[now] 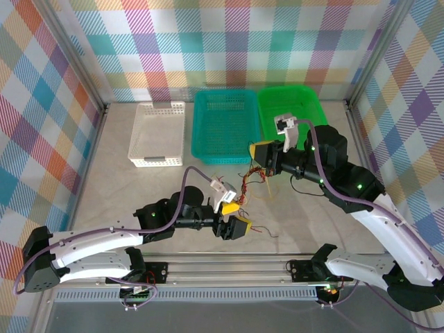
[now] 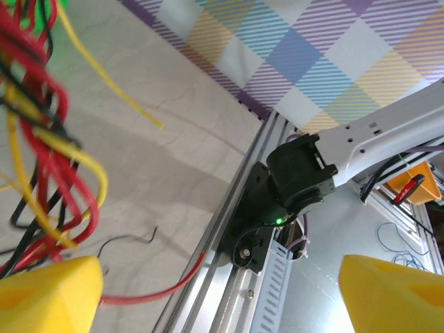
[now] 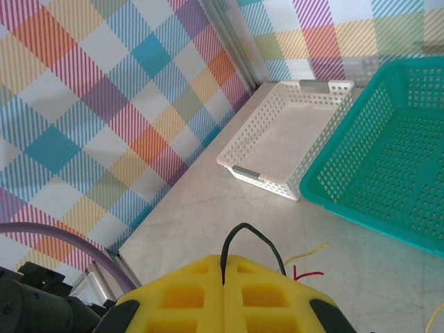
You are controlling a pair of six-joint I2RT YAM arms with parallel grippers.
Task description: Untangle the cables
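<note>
The job is barely begun, as far as I can judge: the cables [image 1: 253,182] are one snarl of red, yellow and black strands, hanging between my two hands above the table [image 1: 118,187] rather than lying apart. No strand has been pulled fully free. A loose red cable [image 1: 258,228] trails out of the bunch onto the table near my left hand [image 1: 236,216], and from that wrist I see it run just beside one yellow finger [image 2: 41,295]. All the separating is left to do.

My right hand [image 3: 225,298] is clamped tight, its two yellow pads pressed together on a black cable [image 3: 248,236] that loops up out of the seam. That arm reaches in from the right, its wrist turned so the hand faces left toward the white basket [image 3: 284,146] and the teal basket [image 3: 388,173], just in front of the green basket [image 1: 291,111].

My left hand has its fingers spread wide with nothing between them. That arm stretches low across the table from the left, the hand pointing right, the knot up ahead of it [image 2: 41,139]. I judge it well placed to take a strand and draw it away from the right hand's grip
</note>
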